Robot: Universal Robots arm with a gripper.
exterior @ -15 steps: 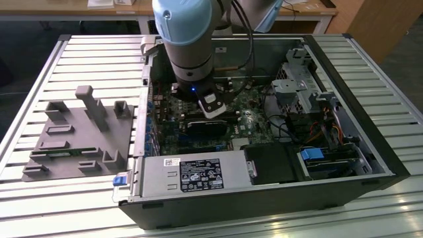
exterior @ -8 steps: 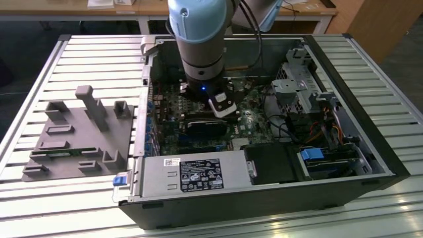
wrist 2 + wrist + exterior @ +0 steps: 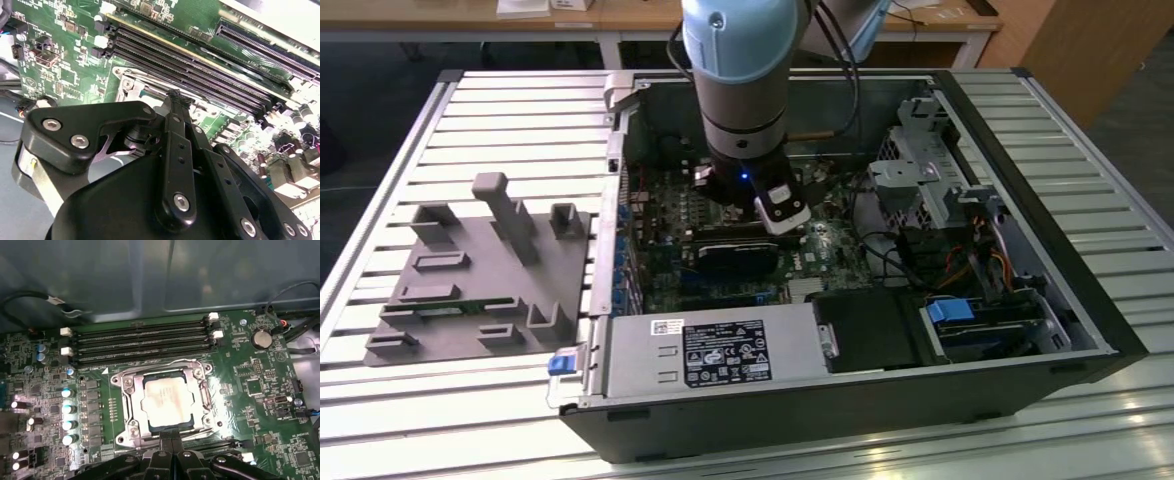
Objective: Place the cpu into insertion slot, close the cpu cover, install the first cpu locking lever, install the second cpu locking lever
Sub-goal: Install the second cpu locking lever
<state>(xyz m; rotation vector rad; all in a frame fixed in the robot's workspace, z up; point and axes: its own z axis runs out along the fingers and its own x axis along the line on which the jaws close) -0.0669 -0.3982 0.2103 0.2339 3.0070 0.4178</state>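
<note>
One cpu (image 3: 167, 401) seated under the cpu cover (image 3: 131, 407), gripper (image 3: 172, 441) pressed together, fingertips in view inside the frame.

In the exterior view the arm (image 3: 742, 90) hides the socket, and its top is cut off by the picture's edge. In the second wrist view the claw (image 3: 175, 95) body covers most of the socket frame (image 3: 131, 82). In the first wrist view the claw (image 3: 171, 447) overlaps the cover's (image 3: 131, 412) near edge; whether it touches is unclear.
</note>
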